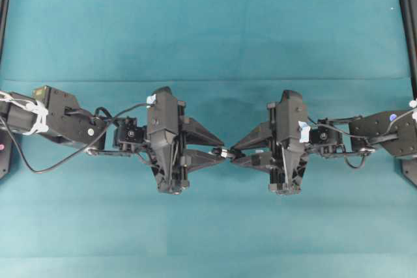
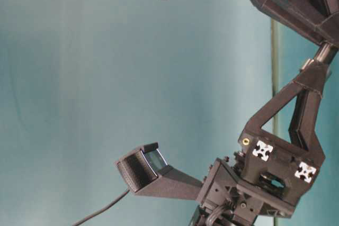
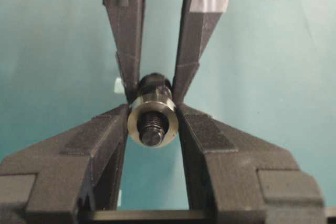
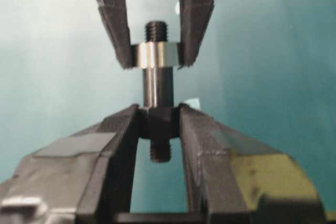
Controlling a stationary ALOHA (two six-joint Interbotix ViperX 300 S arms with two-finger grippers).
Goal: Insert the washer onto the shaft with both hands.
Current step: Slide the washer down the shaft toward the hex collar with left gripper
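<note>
Your left gripper (image 3: 153, 124) is clamped on the washer (image 3: 153, 120), already threaded over the shaft (image 4: 157, 85) pinched in your right gripper (image 4: 159, 124). Keep both axes level and slide the washer rightward toward the collar without twisting

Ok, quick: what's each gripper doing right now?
Left gripper: shut on the washer.
Right gripper: shut on the shaft, which passes through the washer.

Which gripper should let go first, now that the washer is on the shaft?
Left, probably. Its gripper only pinches the washer, already threaded over the shaft. The right gripper clamps the collar and carries both.
</note>
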